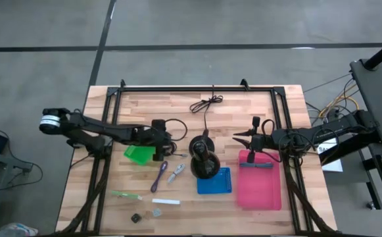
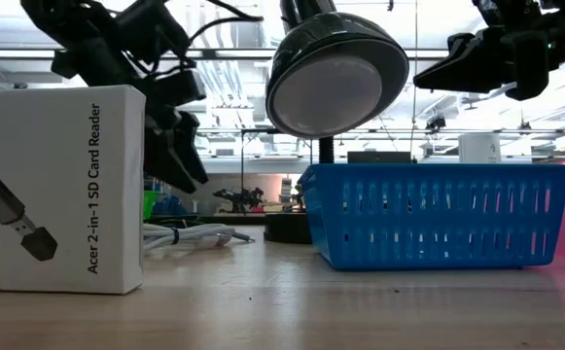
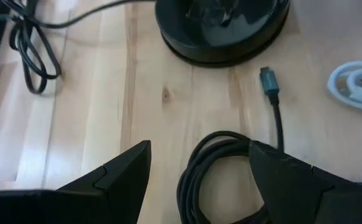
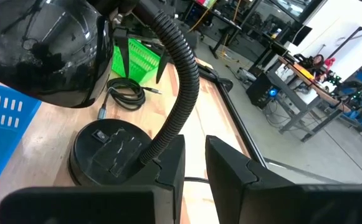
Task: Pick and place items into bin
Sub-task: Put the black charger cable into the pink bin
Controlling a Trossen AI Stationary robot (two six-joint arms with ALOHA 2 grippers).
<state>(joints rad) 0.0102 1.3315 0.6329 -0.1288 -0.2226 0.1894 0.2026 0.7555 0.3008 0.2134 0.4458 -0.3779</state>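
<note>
left fingers (image 3: 106,180) spread astride black cable coil (image 3: 221,171), its lower loop cut off

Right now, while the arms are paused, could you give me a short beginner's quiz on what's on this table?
1. True or false: the left arm's jaws stand open on either side of the black cable coil.
2. Which bin lies closest to that coil? A) green bin B) blue bin C) pink bin
3. How many bins are on the table altogether?

Key: 1 true; 2 A; 3 three.
</note>
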